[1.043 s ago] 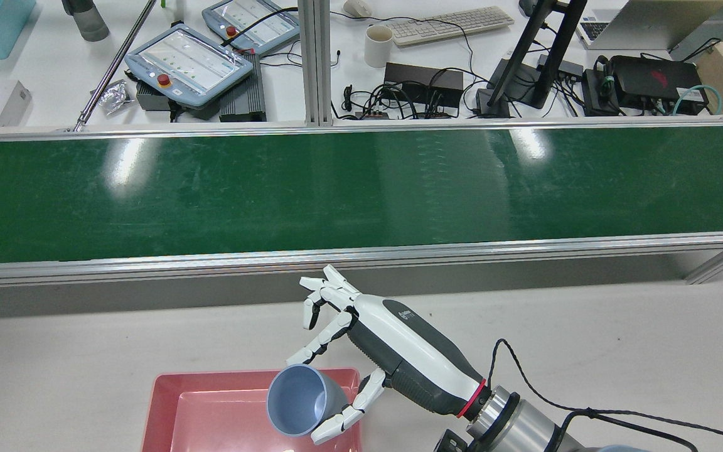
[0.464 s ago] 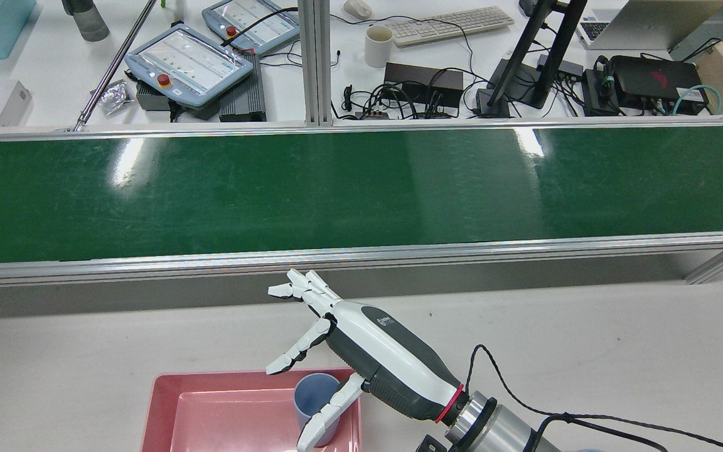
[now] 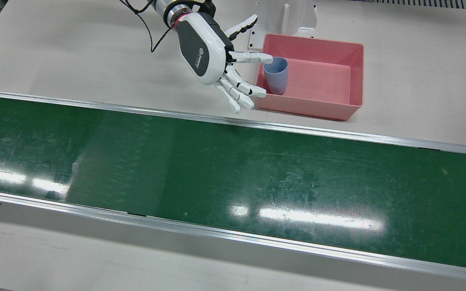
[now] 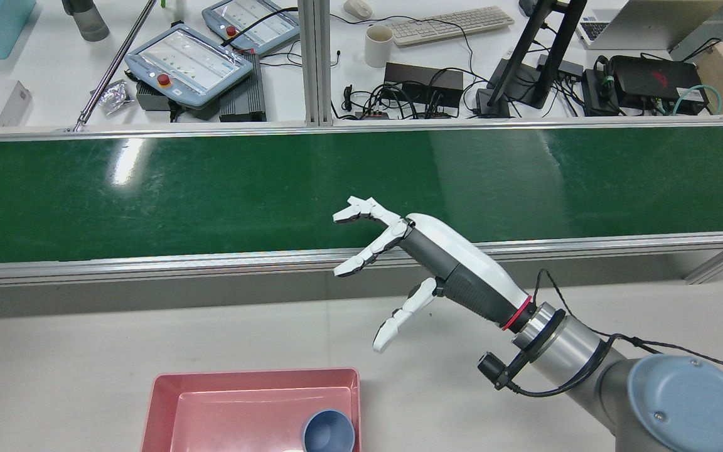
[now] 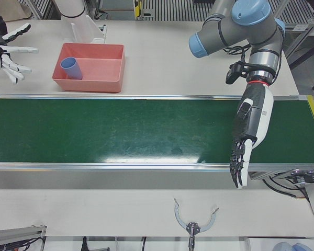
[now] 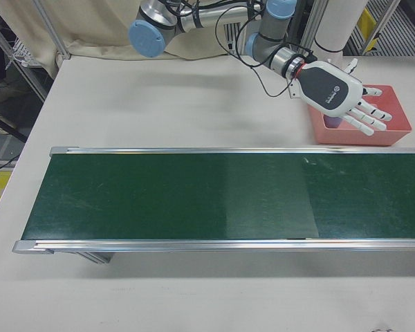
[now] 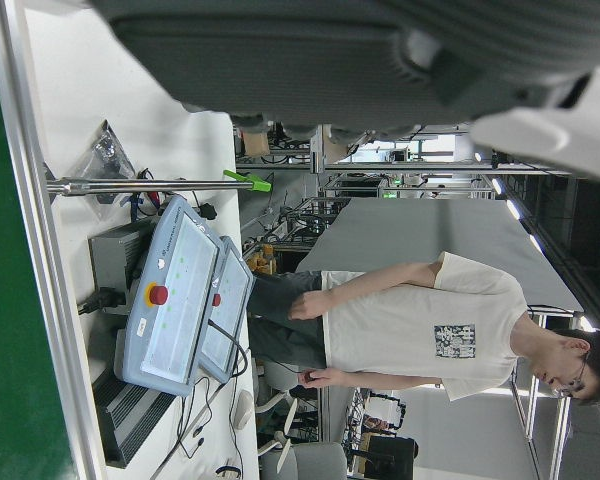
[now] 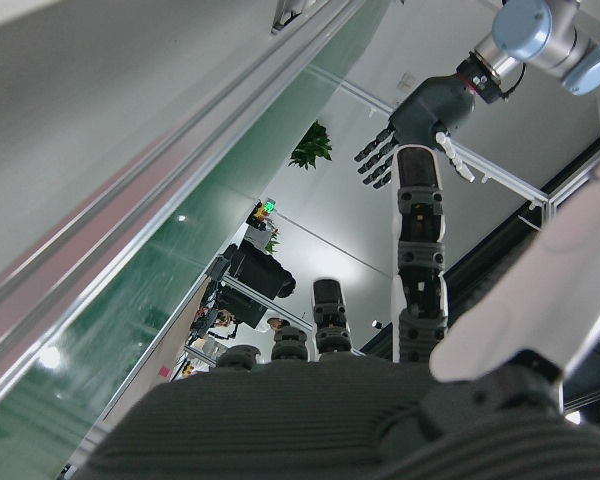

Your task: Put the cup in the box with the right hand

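Rear view is taken as the guide, and the order runs from the near edge outward. Nearest the camera, the pink box [image 4: 251, 402] is seen on the white table [image 4: 85, 339], and the blue cup [image 4: 328, 431] is found standing upright inside it, mouth up, in the corner on the right hand's side and close against the walls there. In the front view the same cup [image 3: 276, 75] is shown inside the box [image 3: 356, 76], resting on the floor of the box and held by nothing.

Just beyond the box, the right hand [image 4: 449, 270] is seen raised above the table, apart from the cup, with its fingers [image 4: 361, 258] spread wide and nothing between them. In the front view one fingertip appears level with the cup's rim; since the rear view shows a clear gap, this is judged to be overlap in the picture only.

Farther off, the green conveyor belt [image 4: 211, 188] is bare. At its far end, in the left-front view, the left hand [image 5: 250, 137] is seen held nearly level, extended and empty.

The placement is judged complete: the cup is in the box and released. Only the withdrawal of the right arm is thought to remain.
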